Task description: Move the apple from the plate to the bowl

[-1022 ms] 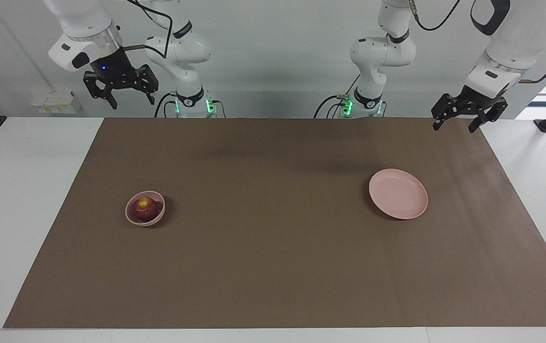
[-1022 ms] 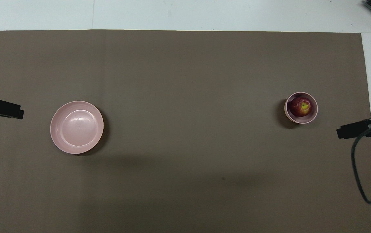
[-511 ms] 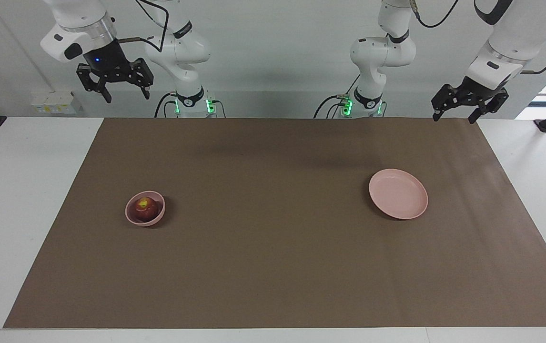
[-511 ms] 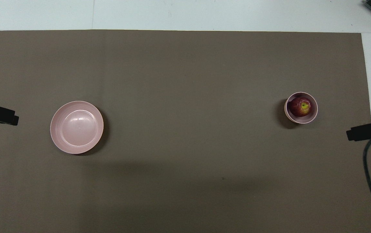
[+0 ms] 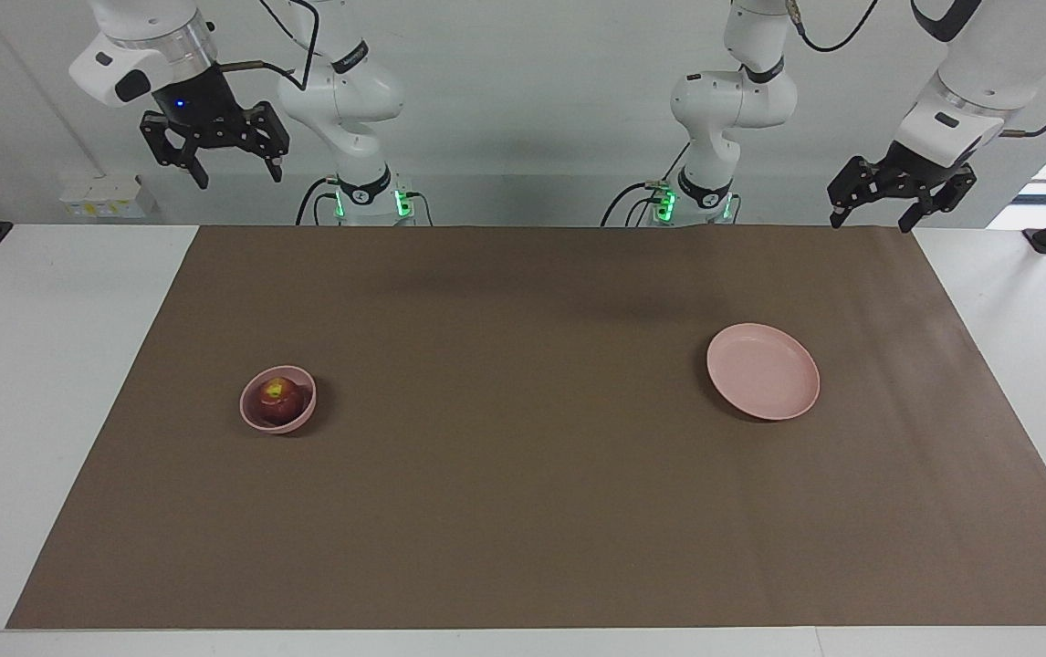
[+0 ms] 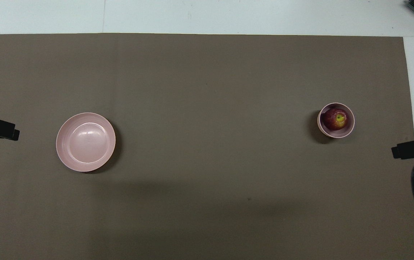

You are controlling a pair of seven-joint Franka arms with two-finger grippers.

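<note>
Light is even and fairly bright, coming from above. The brown mat (image 5: 523,511) is matte and shows no glare; broad soft shadows darken it near the robots' end in both views. The plate (image 6: 85,142) carries a small pale sheen near its middle and throws a thin dark crescent of shadow at its edge. The bowl (image 6: 336,120) casts a short shadow beside it. Both views are sharp, with no motion blur and straight mat edges.
</note>
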